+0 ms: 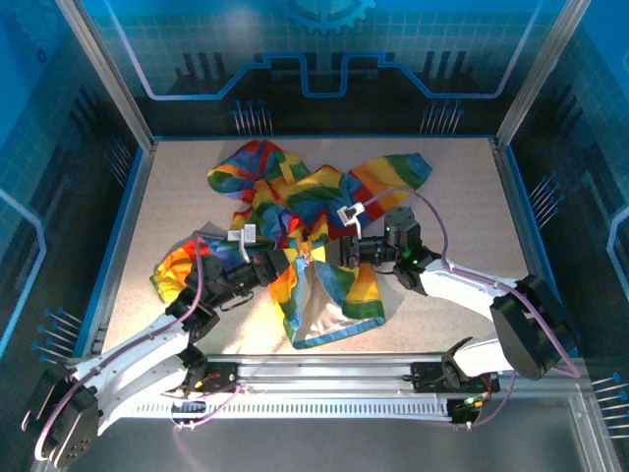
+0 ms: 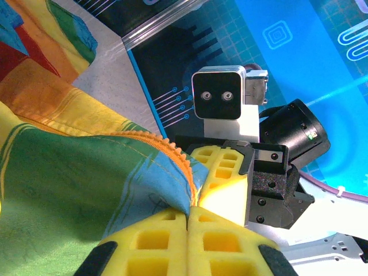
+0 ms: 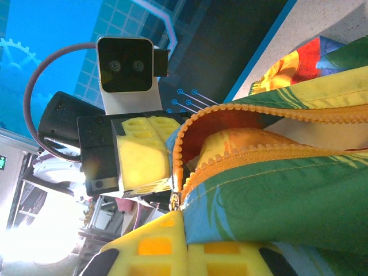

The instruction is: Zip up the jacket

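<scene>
1. Your small hooded jacket of soft rainbow-striped fabric (image 1: 295, 197) lies crumpled in the middle of the speckled grey table (image 1: 442, 197), with its pale lining turned out at the near hem.
2. Your left gripper (image 2: 190, 214) has its yellow gridded fingers pressed together. A fold of the jacket's front edge is pinched between them, right beside the orange teeth.
3. Your right gripper (image 3: 183, 221) is closed the same way, clamped on the fabric where the orange front zipper (image 3: 259, 156) begins. The two grippers face each other over the middle of the garment, almost touching.
4. From the right wrist camera, the two rows of teeth stand apart, with fabric showing in the gap between them. They come together only at the point next to your fingers. Judged from that, the zipper is open along nearly all of its visible run, and the task is at its start.
5. A small metallic glint sits at that meeting point. You cannot tell whether it is the slider, or whether both rows are seated in it.
6. What is left looks like nearly the whole job: get the slider engaged, hold the bottom edge taut with one arm, and draw the slider up the full front with the other.
</scene>
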